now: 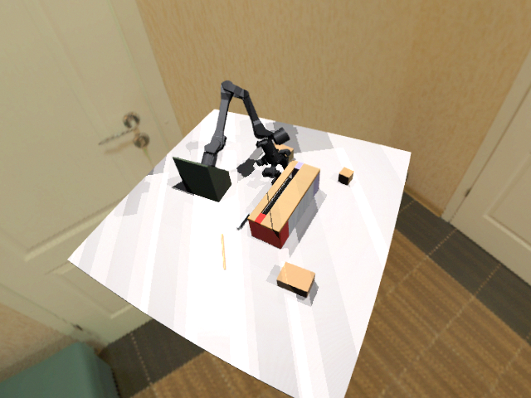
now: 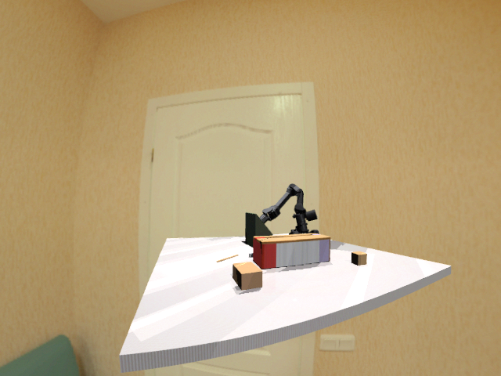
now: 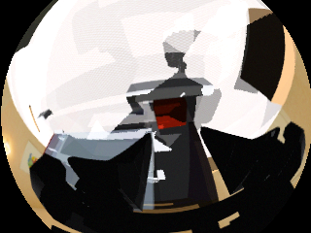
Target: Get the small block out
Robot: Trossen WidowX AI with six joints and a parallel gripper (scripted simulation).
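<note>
The small red block (image 3: pixel 170 113) shows in the wrist view just beyond the fingertips, partly in shadow; the gripper hides it in the top view, and it is not seen in the exterior view. My gripper (image 3: pixel 177 134) (image 1: pixel 280 172) is open and empty, pointing down low beside the far end of the box, on the arm's side. The fingertips stand left and right of the block's near side. The box (image 1: pixel 299 188) (image 2: pixel 297 252) (image 3: pixel 107 146) stands upright, with a wooden top, a long slot and a red near end. Its clear front faces the arm's side. Contact between fingers, block and box cannot be told.
A wooden block (image 1: pixel 291 149) (image 3: pixel 264 53) stands close behind the gripper. A small wooden cube (image 1: pixel 346 175) (image 2: pixel 359 258) and a larger block (image 1: pixel 295 274) (image 2: pixel 251 278) lie beyond the box. A dark green wedge (image 1: pixel 197 177) (image 2: pixel 250 228), a thin stick (image 1: pixel 223 252) (image 2: pixel 227 258) and a dark piece (image 1: pixel 243 221) are also present.
</note>
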